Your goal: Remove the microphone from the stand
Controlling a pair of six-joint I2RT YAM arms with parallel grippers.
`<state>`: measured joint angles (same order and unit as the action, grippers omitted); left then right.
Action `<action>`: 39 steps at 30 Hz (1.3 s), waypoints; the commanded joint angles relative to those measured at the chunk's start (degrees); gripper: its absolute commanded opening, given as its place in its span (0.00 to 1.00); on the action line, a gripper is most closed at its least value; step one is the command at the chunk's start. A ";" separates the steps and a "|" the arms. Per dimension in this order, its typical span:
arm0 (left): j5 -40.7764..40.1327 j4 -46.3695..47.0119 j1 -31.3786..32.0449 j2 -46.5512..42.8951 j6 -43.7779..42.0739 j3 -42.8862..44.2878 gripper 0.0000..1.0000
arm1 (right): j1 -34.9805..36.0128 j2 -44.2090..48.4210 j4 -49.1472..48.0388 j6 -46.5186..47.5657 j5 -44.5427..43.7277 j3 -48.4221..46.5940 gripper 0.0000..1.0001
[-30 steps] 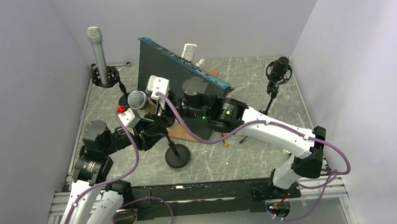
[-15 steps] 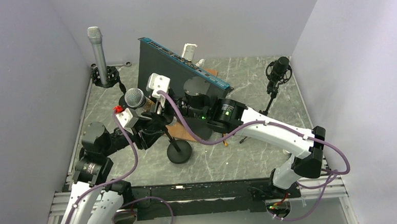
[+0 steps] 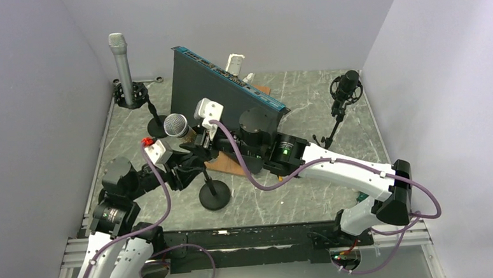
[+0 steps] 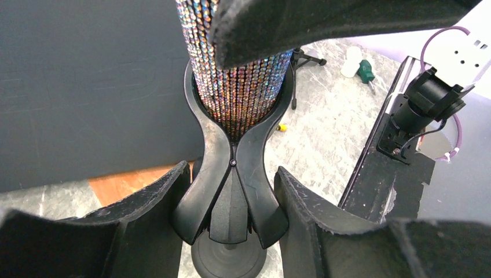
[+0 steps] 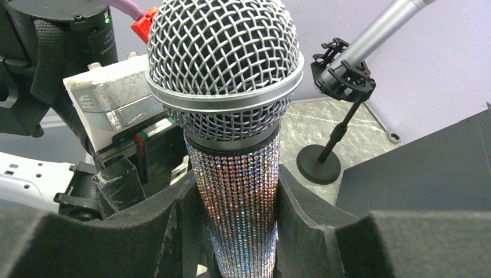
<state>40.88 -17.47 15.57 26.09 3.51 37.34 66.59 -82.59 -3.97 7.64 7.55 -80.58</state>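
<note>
The microphone (image 3: 176, 125) has a silver mesh head and a rhinestone body, and it stands in the black clip (image 4: 231, 174) of the stand. The stand's round base (image 3: 214, 195) hangs above the table. My right gripper (image 5: 237, 191) is shut on the rhinestone body (image 5: 243, 202) just below the head. My left gripper (image 4: 233, 174) is closed on the clip from both sides, below the microphone's body (image 4: 240, 87). In the top view the left gripper (image 3: 191, 162) sits just under the right gripper (image 3: 203, 141).
A dark rack unit (image 3: 222, 92) stands on edge right behind the grippers, with a wooden board (image 3: 229, 166) under it. A grey microphone on a stand (image 3: 121, 63) is at the back left. A black microphone on a tripod (image 3: 346, 89) is at the back right.
The microphone swayed left, then shifted right. The stand's base swung slightly left and nearer. The right arm's elbow moved right. Both grips held.
</note>
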 commanded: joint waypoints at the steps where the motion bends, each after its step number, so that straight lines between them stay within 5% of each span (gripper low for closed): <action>1: -7.64 -3.44 -0.81 1.56 0.02 0.80 0.00 | 1.71 1.66 -13.09 -5.37 5.62 -8.63 0.00; 2: -7.84 -3.60 -0.81 1.29 0.05 0.89 0.04 | 1.78 1.80 -13.61 -5.58 5.78 -8.56 0.00; 9: -6.93 0.24 -0.81 -5.35 1.46 -1.69 0.75 | 1.79 4.39 -14.89 -5.81 2.86 -3.55 0.00; 13: -6.78 0.74 -0.83 -6.84 1.24 -2.09 0.90 | 1.79 5.08 -14.65 -6.13 1.89 -1.22 0.00; 18: -4.35 2.42 -0.83 -8.93 1.15 -2.94 0.93 | 1.78 4.92 -13.32 -5.76 1.98 -0.89 0.00; 34: 2.02 7.17 -0.85 -9.94 2.09 -3.04 0.76 | 1.84 4.42 -11.26 -5.00 1.79 -1.51 0.00; 36: 2.03 6.92 -0.81 -9.29 1.76 -2.49 0.58 | 1.79 4.43 -11.37 -5.00 1.82 -1.30 0.00; 39: 0.83 4.48 -0.81 -7.06 0.99 -1.40 0.01 | 1.80 4.15 -10.97 -4.87 2.23 -1.76 0.00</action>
<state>42.24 -13.30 15.07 16.29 4.93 33.15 68.07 -81.25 -7.92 3.36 8.47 -79.77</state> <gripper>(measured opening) 0.419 0.447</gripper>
